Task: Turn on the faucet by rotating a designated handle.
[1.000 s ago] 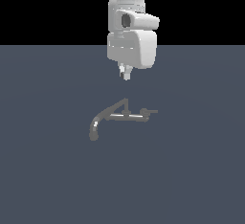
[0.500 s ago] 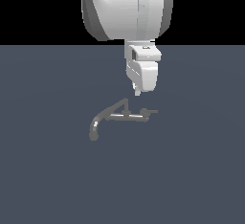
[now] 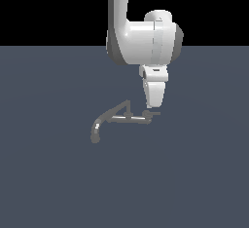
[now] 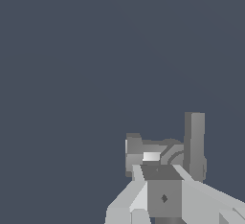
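Hovering just over the handle (image 3: 151, 113) at the faucet (image 3: 116, 117)'s right end in the exterior view, the tool (image 3: 152, 106) shows no readable opening; turning apparently remains undone.

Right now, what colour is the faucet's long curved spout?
Dark grey with a light glint, clearest in the exterior view: the small metal faucet's long curved spout.

We saw a flat, bare slate-grey floor (image 3: 48, 173) that spread out evenly lit on every side. Behind it, a plain black backdrop (image 3: 48, 8) met the floor at a straight horizon line.
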### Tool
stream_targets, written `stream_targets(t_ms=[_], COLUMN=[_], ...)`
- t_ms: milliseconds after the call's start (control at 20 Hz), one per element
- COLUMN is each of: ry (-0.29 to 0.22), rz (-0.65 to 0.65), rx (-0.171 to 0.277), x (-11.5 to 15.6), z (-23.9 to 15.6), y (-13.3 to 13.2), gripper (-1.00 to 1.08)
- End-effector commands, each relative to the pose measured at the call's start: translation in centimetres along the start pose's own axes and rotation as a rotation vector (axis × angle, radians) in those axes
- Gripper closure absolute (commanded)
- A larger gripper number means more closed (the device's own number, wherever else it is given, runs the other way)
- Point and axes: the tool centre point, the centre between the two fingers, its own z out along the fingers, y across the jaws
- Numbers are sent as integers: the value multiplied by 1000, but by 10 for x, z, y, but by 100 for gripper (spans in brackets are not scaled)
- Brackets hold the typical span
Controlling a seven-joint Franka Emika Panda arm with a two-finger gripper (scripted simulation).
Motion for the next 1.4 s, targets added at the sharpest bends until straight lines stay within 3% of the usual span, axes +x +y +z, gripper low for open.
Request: stream_targets(t_ms=[0, 600, 1050, 1350], ry=[1, 1, 0, -1], rz=[41, 94, 95, 92], rx=[1, 1, 2, 4], x=[8, 19, 38, 33], z=[9, 21, 21, 21], y=[-5, -9, 20, 28], gripper=[108, 108, 108, 108])
